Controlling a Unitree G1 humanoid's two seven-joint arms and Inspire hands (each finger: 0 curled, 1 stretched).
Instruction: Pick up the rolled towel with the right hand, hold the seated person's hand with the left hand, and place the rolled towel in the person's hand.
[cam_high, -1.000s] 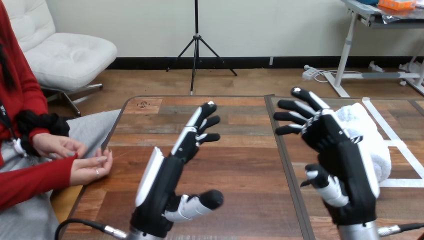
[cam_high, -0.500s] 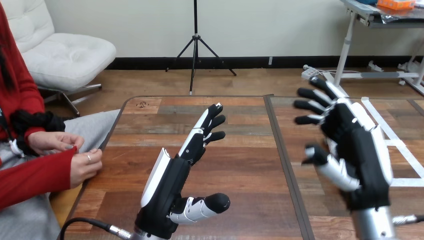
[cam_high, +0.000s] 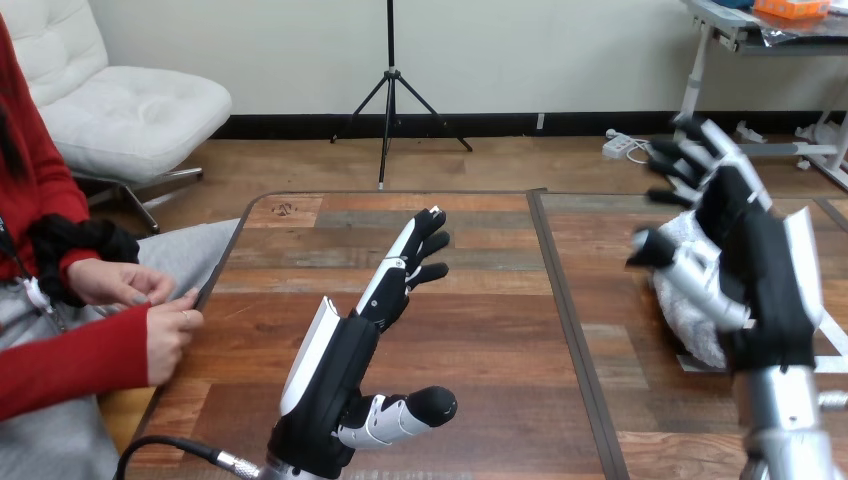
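While fingers (cam_high: 672, 170) splay, right hand (cam_high: 765, 270) hovers.

This is looking like a robotics lab or test room — a wooden table (cam_high: 480, 330) is carrying white tape marks (cam_high: 836, 345), the robot's left hand (cam_high: 340, 370) and right hand (cam_high: 755, 270) are hovering over it, and a person's hand (cam_high: 170, 335) is waiting at its left edge.

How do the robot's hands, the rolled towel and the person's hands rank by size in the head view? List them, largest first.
1. Left hand and right hand: about alike, both near the camera.
2. Rolled towel, partly hidden behind the right hand, so unsure.
3. The person's hands.
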